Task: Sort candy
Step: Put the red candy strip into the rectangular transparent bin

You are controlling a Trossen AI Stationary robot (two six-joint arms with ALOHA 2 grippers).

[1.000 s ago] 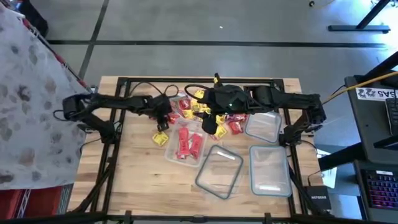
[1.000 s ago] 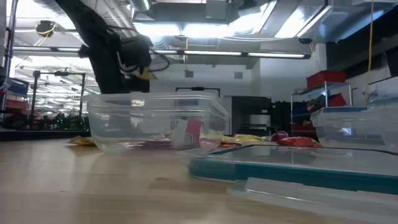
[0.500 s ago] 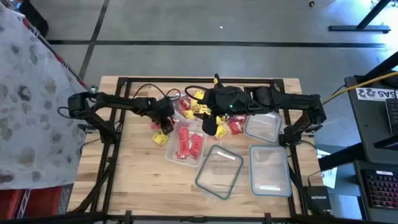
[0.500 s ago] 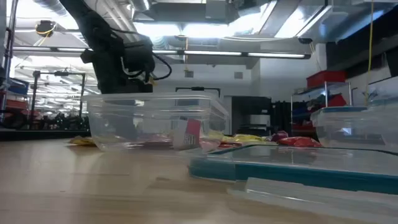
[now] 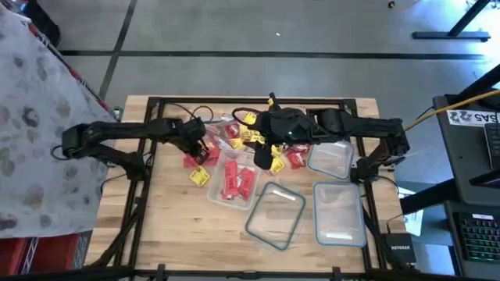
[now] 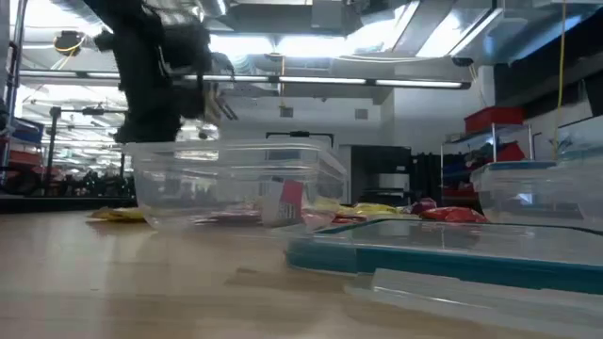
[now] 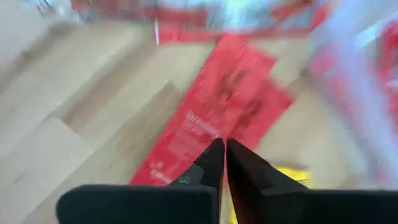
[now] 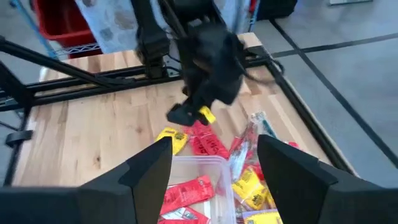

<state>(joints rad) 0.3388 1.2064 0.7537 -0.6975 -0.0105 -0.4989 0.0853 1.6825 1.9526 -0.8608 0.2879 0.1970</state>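
The near-left tub [image 5: 233,181] holds red candy [image 5: 232,179]; 2 other tubs [image 5: 275,215] look empty. Beside it lie a red packet [image 7: 217,112], lengthwise away from my left gripper [image 5: 201,150], which has swung left with fingers clenched, and a yellow piece [image 5: 200,176]. My right gripper [image 5: 269,158] hovers released above the tub.

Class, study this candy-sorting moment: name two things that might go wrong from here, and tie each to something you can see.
1. The left gripper is shut just above a red candy packet on the bare wood; closed fingers may push it along rather than pick it up.
2. Loose yellow candy lies close beside the clear container holding red packets; a sweep of the left arm might knock it further out. The right gripper waits open over the pile.
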